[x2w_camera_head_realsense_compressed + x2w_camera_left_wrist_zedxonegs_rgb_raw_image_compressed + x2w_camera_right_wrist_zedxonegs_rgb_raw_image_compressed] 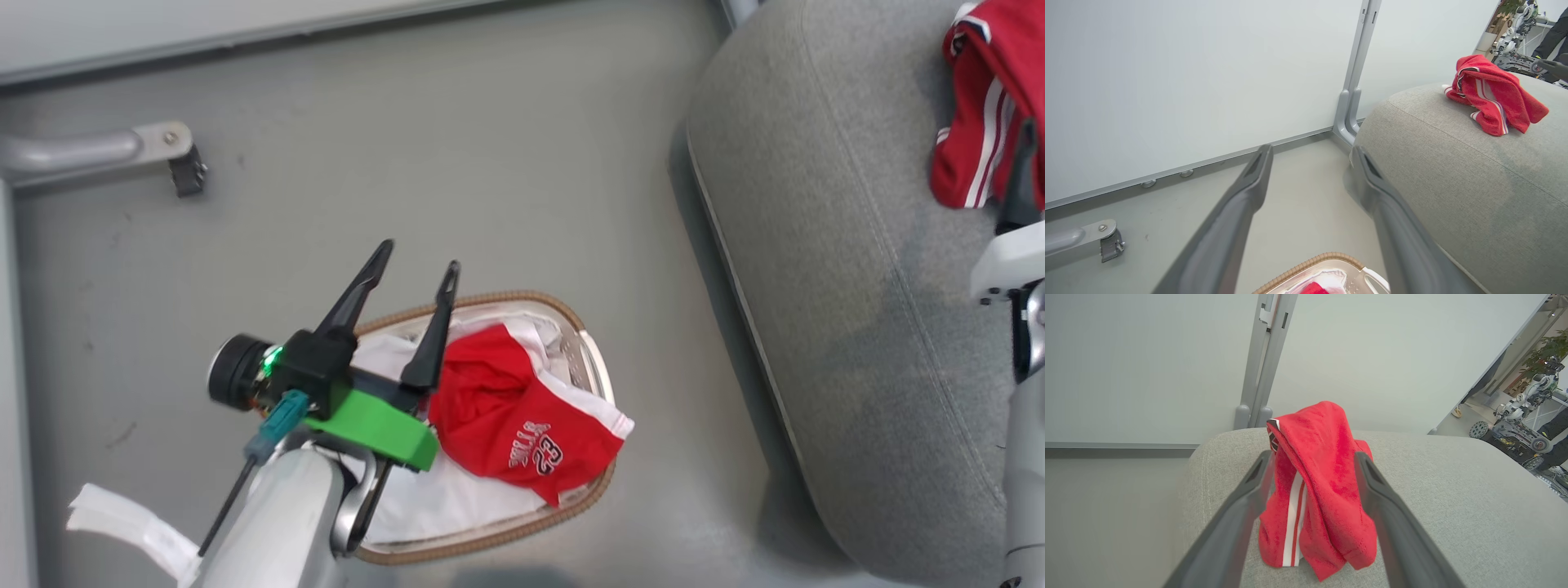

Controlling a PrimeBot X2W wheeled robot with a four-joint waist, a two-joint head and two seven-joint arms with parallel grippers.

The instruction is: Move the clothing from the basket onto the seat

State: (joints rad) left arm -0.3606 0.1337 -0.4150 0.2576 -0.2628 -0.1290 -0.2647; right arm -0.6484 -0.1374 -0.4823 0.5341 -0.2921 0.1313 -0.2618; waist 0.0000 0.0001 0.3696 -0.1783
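now right hand's [1312, 456] released, straddling red clothing [1323, 490] on the seat [1453, 506]. left hand's [418, 255] spread empty over the basket [490, 541].

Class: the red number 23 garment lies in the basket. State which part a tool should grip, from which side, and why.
Probably the bunched hump of the red garment, taken from straight above: folds rise there, while its printed end lies flat, draped over the basket rim, offering little to pinch.
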